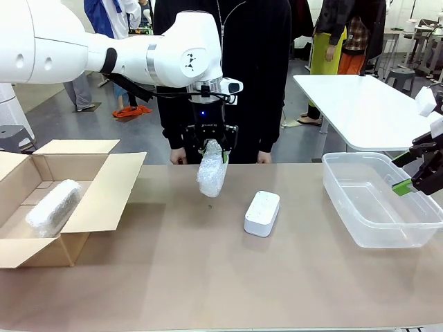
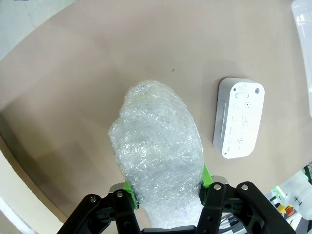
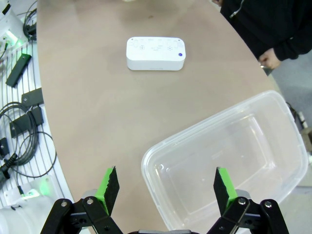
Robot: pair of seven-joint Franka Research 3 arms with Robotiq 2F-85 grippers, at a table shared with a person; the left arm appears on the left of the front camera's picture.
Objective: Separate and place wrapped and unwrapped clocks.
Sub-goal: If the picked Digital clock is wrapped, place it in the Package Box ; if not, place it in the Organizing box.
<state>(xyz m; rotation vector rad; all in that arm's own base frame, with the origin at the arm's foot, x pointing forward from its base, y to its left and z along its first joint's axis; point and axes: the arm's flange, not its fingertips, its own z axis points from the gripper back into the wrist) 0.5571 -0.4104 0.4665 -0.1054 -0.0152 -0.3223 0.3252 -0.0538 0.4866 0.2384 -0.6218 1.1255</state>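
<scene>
**A:** What do we see at the left gripper?

**B:** We see it above the middle of the table, toward the far side. Its green pads are clamped on the upper end of a wrapped clock, which hangs below them, slightly tilted.

**A:** Where do we find the other clocks?

**B:** A second wrapped clock lies inside the open cardboard box at the left. The bare white clock lies flat on the table, just right of the hanging bundle and apart from it.

**A:** And the right gripper?

**B:** We see it at the right, over the near rim of the clear tub. Its fingers are spread wide, holding nothing.
</scene>
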